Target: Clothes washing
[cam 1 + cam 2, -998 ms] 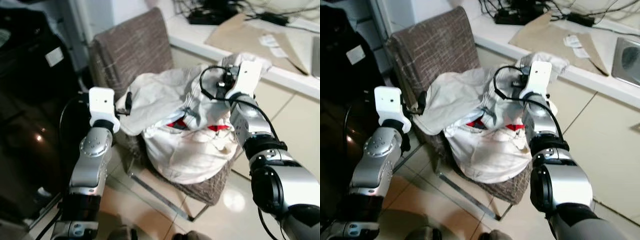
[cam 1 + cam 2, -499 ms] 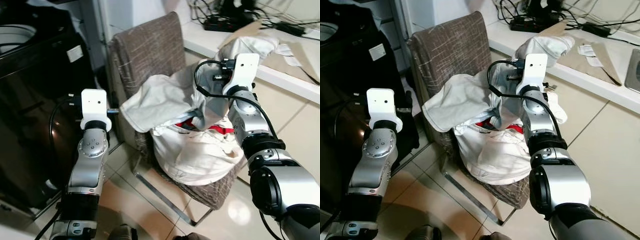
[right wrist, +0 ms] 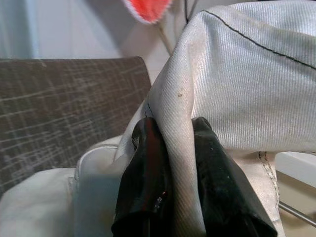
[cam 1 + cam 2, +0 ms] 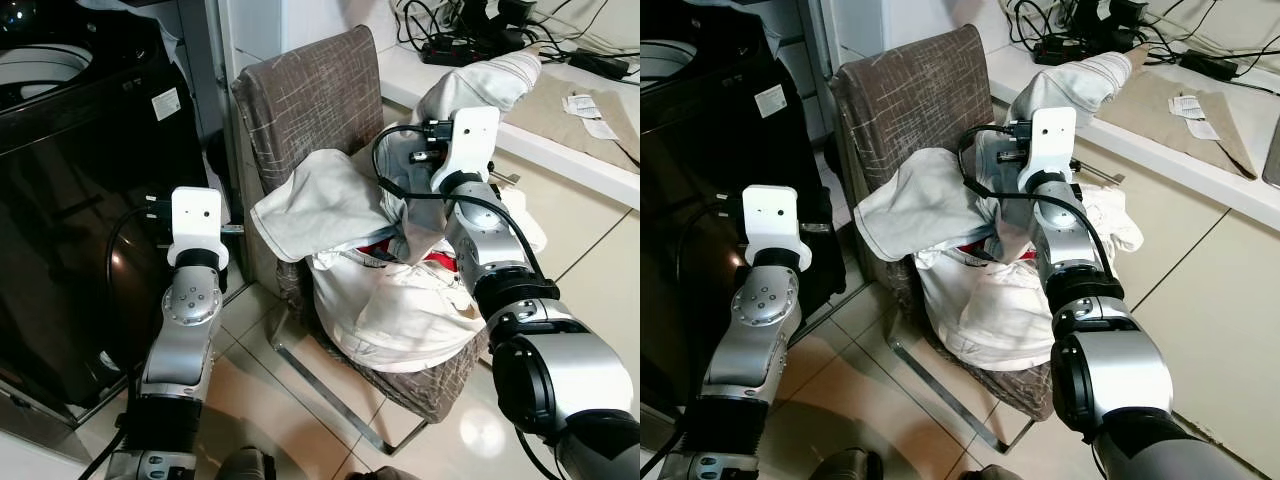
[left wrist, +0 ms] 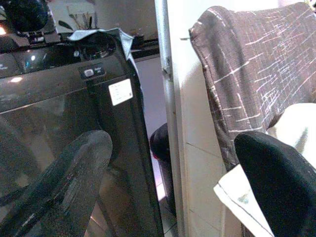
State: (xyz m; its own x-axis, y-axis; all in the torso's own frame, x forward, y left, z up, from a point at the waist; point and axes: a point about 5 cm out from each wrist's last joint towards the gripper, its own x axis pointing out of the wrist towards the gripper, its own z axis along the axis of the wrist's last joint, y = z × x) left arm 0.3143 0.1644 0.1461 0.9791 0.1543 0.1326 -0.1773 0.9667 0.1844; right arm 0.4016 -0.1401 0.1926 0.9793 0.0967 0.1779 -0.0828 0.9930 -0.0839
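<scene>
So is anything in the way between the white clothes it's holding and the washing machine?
Yes. The right end effector pinches the white garment over the chair, whose tall backrest stands toward the black washing machine. The left end effector hangs open between them.

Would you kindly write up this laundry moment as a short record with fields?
Setting: brown chair beside a black washing machine
Laundry: white garment heaped on the chair seat, a red patch showing in its folds
Right gripper: jaws shut on a fold of the white garment, raised above the heap
Left gripper: jaws open, holding nothing, between the washing machine and the chair
Background: counter with cables and cardboard
</scene>
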